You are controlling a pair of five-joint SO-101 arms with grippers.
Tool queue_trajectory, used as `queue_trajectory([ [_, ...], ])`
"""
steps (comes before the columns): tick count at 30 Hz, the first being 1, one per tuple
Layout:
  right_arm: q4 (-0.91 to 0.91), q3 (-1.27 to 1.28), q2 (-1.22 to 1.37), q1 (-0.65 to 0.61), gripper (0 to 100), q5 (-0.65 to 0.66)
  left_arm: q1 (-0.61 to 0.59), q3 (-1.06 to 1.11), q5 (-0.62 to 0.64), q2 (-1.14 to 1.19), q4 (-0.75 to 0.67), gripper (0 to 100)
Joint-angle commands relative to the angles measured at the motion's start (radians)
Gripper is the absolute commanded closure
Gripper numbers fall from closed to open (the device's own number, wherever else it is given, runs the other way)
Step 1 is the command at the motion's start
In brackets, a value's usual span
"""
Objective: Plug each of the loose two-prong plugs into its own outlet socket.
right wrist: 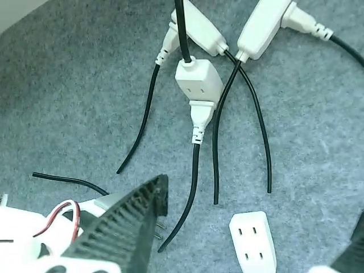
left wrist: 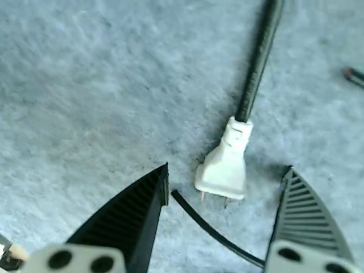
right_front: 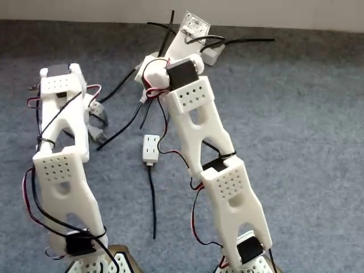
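A white two-prong plug (left wrist: 223, 168) on a black cord (left wrist: 259, 57) lies flat on the grey carpet. My left gripper (left wrist: 226, 170) is open, one finger on each side of the plug and neither touching it. In the high view that gripper (right_front: 96, 120) is low at the left. My right gripper (right wrist: 261, 199) is open above a free white outlet socket (right wrist: 253, 239). Another socket (right wrist: 198, 79) has a plug (right wrist: 203, 111) seated in it. A loose plug (right wrist: 105, 202) lies by the right gripper's dark finger (right wrist: 131, 222). The right arm (right_front: 196, 114) stretches toward the far side.
A white socket block (right_front: 149, 147) with a black cord (right_front: 152, 199) lies between the arms. Two more white connector pairs (right wrist: 196, 25) (right wrist: 264, 23) lie farther off, with several black cord ends spread over the carpet. A thin black wire (left wrist: 210, 230) runs just under the left plug's prongs.
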Motion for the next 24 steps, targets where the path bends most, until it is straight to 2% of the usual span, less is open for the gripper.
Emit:
queue_trajectory([
  [1, 0.007, -0.044, -0.025, -0.015, 53.4, 0.000, 0.028, -0.004, -0.095, -0.024, 0.008, 69],
  [8, 0.007, -0.044, -0.025, -0.028, 53.4, 0.000, 0.025, -0.002, -0.104, -0.018, 0.006, 70],
  [18, 0.007, -0.044, -0.027, -0.028, 53.4, 0.000, -0.010, 0.002, -0.112, -0.016, 0.006, 99],
  [24, 0.007, -0.044, -0.027, -0.028, 53.4, 0.000, -0.007, 0.002, -0.112, -0.016, 0.006, 99],
])
